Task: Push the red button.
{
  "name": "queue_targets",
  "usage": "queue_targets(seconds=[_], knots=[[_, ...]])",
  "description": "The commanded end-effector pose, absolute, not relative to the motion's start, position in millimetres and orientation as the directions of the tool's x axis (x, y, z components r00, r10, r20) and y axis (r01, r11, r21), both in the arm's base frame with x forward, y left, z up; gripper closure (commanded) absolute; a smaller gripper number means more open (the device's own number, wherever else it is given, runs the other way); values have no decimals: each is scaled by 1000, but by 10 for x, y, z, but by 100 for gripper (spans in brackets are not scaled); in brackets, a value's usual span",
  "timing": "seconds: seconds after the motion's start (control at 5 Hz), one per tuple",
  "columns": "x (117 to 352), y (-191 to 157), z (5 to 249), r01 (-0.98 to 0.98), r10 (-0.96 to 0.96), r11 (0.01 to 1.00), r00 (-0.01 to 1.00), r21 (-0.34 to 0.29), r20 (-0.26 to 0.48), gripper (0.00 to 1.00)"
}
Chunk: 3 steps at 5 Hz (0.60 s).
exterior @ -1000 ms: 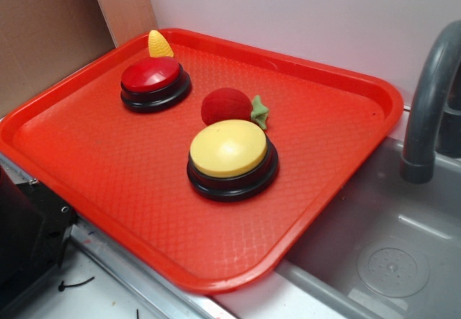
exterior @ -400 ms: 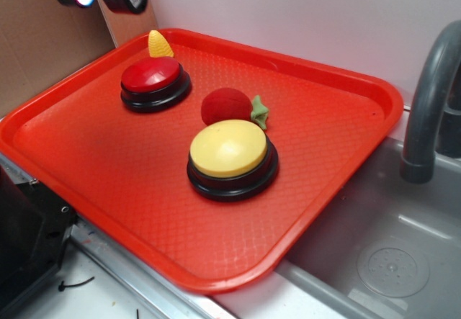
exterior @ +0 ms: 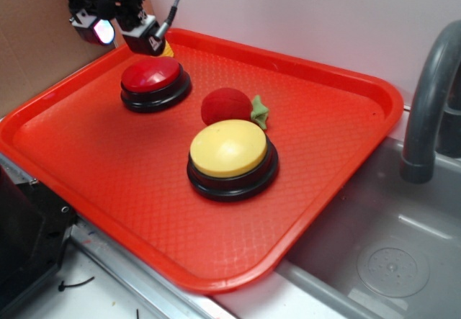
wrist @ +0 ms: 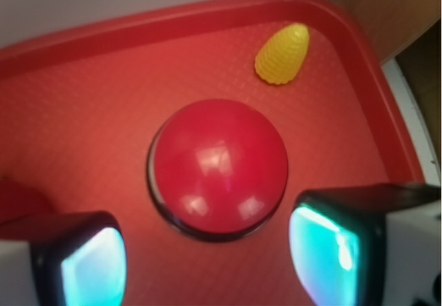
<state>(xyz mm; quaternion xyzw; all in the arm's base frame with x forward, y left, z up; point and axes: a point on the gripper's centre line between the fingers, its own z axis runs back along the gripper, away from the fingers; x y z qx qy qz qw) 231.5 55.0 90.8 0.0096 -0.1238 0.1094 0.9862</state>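
The red button (exterior: 150,75), glossy red dome on a black base, sits at the far left of the red tray (exterior: 338,117). It fills the centre of the wrist view (wrist: 219,164). My gripper (exterior: 119,31) hangs open and empty above and just behind the button's left side, not touching it. In the wrist view the gripper (wrist: 207,257) stands wide apart with glowing cyan pads, and the button lies just ahead of the gap between them.
A larger yellow-topped button (exterior: 230,153) sits mid-tray, with a fuzzy red ball with a green leaf (exterior: 229,106) behind it. A yellow toy corn (wrist: 282,54) lies beyond the red button. A grey sink (exterior: 389,254) and faucet (exterior: 428,96) are at right; cardboard (exterior: 36,38) at left.
My gripper has come down from the top left edge of the picture toward the red button and now hides the corn in the exterior view. The objects on the tray have not moved.
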Motion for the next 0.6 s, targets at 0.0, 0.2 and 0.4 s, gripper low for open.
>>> queue_targets(seconds=[0.0,0.2,0.4], knots=[[2466,732,648,-223,216,975,951,10,220,0],[2492,725,510,-218,213,976,960,5,180,0],[2478,701,455,-211,207,977,969,12,137,0]])
